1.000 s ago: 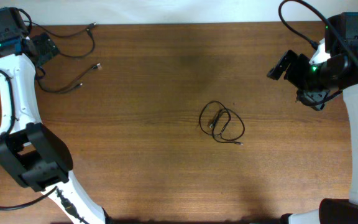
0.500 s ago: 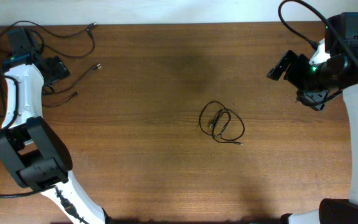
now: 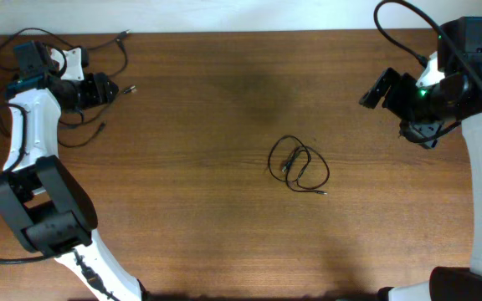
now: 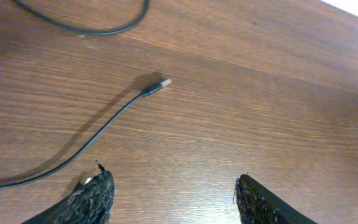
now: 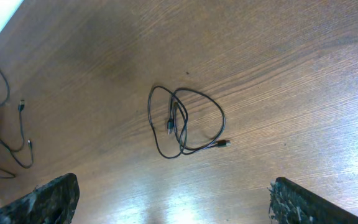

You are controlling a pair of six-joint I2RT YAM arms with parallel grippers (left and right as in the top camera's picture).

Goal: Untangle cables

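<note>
While left gripper (image 4: 174,180) and right gripper (image 5: 173,186) gape, tangled cables (image 5: 176,118) lie apart from both.

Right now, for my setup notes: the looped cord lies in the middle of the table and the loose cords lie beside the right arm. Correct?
Not quite. The looped cord does lie in the middle of the table, but the loose cords lie beside the left arm, not the right. The overhead view shows it.

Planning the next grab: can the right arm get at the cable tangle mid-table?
Probably yes: the right gripper hangs open and empty, and the cable tangle lies alone on the table ahead of it, with nothing between them.
</note>
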